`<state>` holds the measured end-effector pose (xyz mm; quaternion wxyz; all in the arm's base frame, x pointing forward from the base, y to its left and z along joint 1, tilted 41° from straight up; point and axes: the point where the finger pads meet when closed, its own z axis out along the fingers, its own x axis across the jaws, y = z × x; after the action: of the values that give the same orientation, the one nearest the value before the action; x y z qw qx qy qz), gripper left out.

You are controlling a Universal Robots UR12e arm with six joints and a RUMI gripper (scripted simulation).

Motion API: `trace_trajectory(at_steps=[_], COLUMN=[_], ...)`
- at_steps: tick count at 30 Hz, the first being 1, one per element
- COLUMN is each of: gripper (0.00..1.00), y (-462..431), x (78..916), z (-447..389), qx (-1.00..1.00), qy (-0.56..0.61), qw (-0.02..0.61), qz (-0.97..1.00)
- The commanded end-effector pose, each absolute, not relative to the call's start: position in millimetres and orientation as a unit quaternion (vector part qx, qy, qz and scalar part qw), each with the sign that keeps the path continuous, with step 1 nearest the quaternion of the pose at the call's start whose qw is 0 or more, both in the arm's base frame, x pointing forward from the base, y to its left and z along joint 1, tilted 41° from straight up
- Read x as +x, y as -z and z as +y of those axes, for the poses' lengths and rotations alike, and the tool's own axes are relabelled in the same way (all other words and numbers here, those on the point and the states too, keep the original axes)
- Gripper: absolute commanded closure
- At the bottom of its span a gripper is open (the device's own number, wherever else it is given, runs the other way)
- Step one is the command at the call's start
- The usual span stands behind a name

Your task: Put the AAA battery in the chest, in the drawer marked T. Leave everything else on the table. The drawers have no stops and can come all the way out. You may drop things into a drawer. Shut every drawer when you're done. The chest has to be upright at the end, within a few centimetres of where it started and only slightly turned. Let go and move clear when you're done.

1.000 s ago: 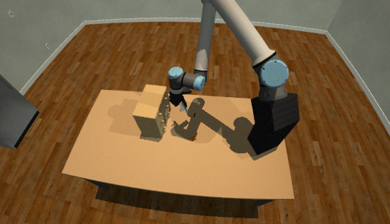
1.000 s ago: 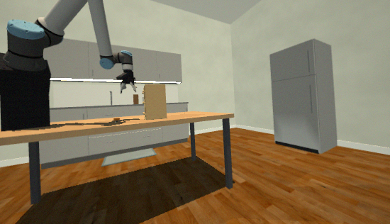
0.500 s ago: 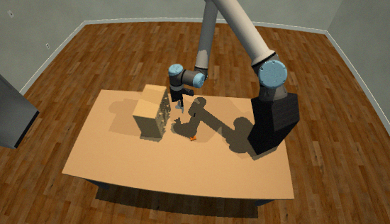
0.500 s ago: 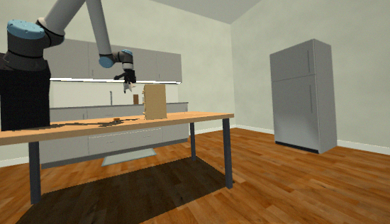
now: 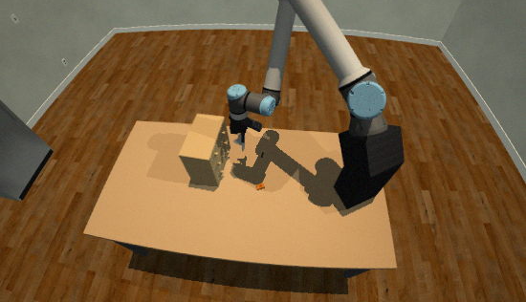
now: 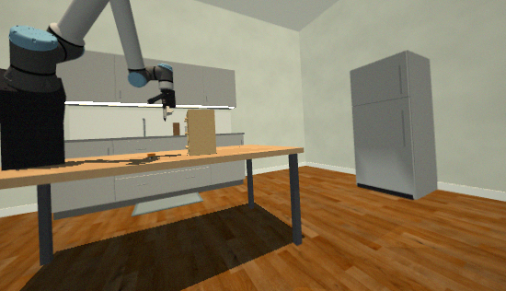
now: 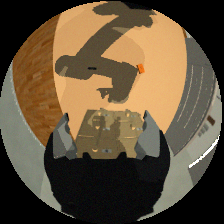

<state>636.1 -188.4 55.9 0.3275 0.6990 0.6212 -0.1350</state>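
The wooden chest (image 5: 203, 138) (image 6: 202, 132) (image 7: 112, 142) stands upright on the table, its knobbed drawer front facing the arm's base. No drawer is visibly pulled out; the drawer letters are too small to read. A small dark elongated thing (image 5: 262, 155) (image 7: 92, 68), which may be the AAA battery, lies on the table in the arm's shadow, in front of the chest. My gripper (image 5: 242, 145) (image 6: 166, 114) (image 7: 105, 111) is open and empty. It hangs above the table in front of the chest's drawer side, with the drawer front showing between its fingers in the wrist view.
A small orange object (image 5: 260, 186) (image 6: 151, 155) (image 7: 141, 68) lies on the table (image 5: 158, 217) (image 6: 262, 150), farther along from the dark thing. The arm's black base (image 5: 370, 166) (image 6: 32, 126) stands at the opposite end from the chest.
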Motion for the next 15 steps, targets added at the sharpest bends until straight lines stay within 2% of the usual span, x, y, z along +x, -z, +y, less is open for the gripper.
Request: trace_trajectory(at_steps=[1,15], gripper=[0.0,0.0], y=[-57.5,-57.1], x=[634.3,634.0], z=[-190.9,-190.9], qx=[0.721,0.728], qy=[0.125,0.121], qw=[0.33,0.332], qz=[0.597,0.588])
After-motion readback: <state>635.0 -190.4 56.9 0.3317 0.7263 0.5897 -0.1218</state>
